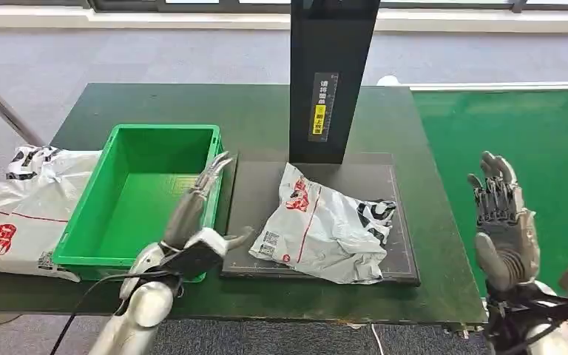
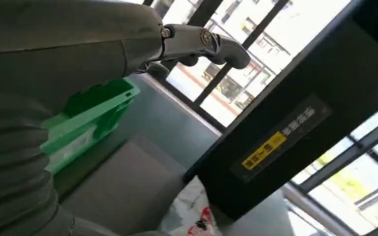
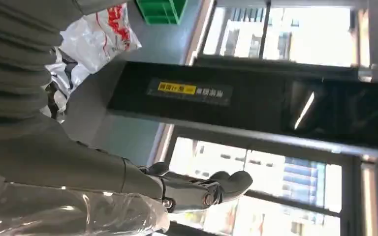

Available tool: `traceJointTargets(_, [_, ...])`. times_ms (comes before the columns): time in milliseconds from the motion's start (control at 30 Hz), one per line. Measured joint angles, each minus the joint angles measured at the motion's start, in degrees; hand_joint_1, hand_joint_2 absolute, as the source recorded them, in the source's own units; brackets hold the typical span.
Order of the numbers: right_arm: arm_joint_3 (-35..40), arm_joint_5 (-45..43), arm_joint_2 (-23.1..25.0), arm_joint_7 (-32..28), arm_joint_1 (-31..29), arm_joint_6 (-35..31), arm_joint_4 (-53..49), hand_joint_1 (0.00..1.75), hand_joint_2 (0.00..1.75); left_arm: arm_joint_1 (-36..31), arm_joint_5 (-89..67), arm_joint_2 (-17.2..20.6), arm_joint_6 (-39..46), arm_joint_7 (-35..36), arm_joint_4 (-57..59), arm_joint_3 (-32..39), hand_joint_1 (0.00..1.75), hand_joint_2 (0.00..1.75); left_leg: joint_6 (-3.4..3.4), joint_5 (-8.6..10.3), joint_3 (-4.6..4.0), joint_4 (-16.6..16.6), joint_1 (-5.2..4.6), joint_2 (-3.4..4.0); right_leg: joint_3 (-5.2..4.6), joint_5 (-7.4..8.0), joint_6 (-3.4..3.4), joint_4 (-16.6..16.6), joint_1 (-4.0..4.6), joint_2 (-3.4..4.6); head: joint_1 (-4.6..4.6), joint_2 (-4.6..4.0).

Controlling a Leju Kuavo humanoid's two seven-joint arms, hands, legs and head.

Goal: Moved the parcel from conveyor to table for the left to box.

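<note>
A crumpled white plastic parcel (image 1: 324, 225) with red and black print lies on the dark mat (image 1: 403, 244) in the middle of the table. My left hand (image 1: 196, 214) hovers over the right wall of the green box (image 1: 92, 222), fingers stretched out, holding nothing. The right hand (image 1: 501, 222) is raised at the table's right edge, fingers apart and empty. The left wrist view shows the box (image 2: 91, 115) and a corner of the parcel (image 2: 192, 216). In the right wrist view the parcel (image 3: 96, 34) lies beyond my hand (image 3: 197, 189).
A second white parcel (image 1: 15, 214) lies at the left of the box, hanging over the table's edge. A black upright post (image 1: 329, 81) with a yellow label stands behind the mat. The green conveyor belt (image 1: 532, 148) runs along the right.
</note>
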Motion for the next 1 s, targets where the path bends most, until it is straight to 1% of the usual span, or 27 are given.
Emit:
traceJointTargets(100, [3.12, 0.11, 1.01, -0.24, -0.41, -1.66, 1.71, 0.0, 1.75, -3.72, -5.43, 0.48, 0.72, 1.27, 4.06, -1.94, 0.0, 1.75, 0.0, 0.02, 0.01, 0.0, -0.01, 0.06, -0.02, 0.05, -0.04, 0.01, 0.0, 0.05, -0.04, 0.0])
traceJointTargets(233, [5.59, -0.09, 1.8, -0.35, -1.18, -1.9, 3.02, 0.0, 1.75, -7.82, -10.39, 1.07, 1.2, 2.32, 8.8, -4.2, 0.0, 1.75, 0.03, 0.09, -0.01, 0.0, -0.01, -0.02, 0.0, 0.06, -0.03, 0.01, 0.0, -0.02, -0.02, 0.0])
traceJointTargets(367, [7.84, 0.11, 2.49, -0.24, -1.93, -2.34, 3.94, 0.0, 1.75, -11.67, -11.26, 1.46, 1.18, 2.41, 12.82, -6.01, 0.0, 1.75, 0.02, 0.08, -0.01, 0.0, -0.01, 0.05, -0.03, 0.08, -0.04, 0.02, 0.0, 0.07, -0.04, 0.0])
traceJointTargets(567, [9.58, -0.68, 3.11, -0.31, -2.54, -1.44, 4.79, 0.0, 1.75, -16.56, -14.38, 2.12, 0.81, 3.26, 17.72, -8.83, 0.0, 1.75, 0.02, 0.08, -0.04, 0.0, -0.01, 0.0, -0.06, 0.08, -0.04, 0.02, 0.0, 0.0, -0.02, 0.0])
traceJointTargets(667, [10.7, -0.96, 3.63, -0.48, -3.05, -1.24, 5.32, 0.0, 1.75, -21.67, -17.1, 2.25, -1.49, 3.06, 22.16, -11.52, 0.0, 1.75, 0.0, 0.12, -0.03, 0.0, -0.01, -0.01, -0.05, 0.12, -0.05, 0.02, 0.0, -0.01, -0.04, 0.0])
traceJointTargets(733, [11.81, -0.96, 3.94, -0.63, -3.69, -1.26, 5.93, 0.0, 1.75, -26.06, -18.27, 1.99, -4.6, 1.87, 27.62, -15.18, 0.0, 1.75, 0.0, 0.18, -0.04, 0.01, -0.02, -0.01, -0.05, 0.16, -0.05, 0.02, -0.01, -0.01, -0.05, 0.0])
traceJointTargets(867, [12.53, -0.94, 4.29, -0.81, -5.08, -1.83, 7.07, 0.0, 1.75, -33.12, -15.23, -0.11, -11.63, -2.62, 37.92, -20.07, 0.0, 1.75, -0.03, 0.24, -0.05, 0.01, -0.02, 0.0, -0.06, 0.24, -0.04, 0.02, -0.02, 0.02, -0.02, 0.0])
traceJointTargets(1000, [12.58, -1.03, 4.35, -0.87, -6.23, -1.99, 8.16, 0.0, 1.75, -37.72, -13.46, -2.3, -14.82, -4.24, 44.91, -23.74, 0.0, 1.75, -0.03, 0.24, -0.04, 0.02, -0.05, 0.0, -0.06, 0.25, -0.04, 0.02, -0.03, 0.04, -0.02, 0.0])
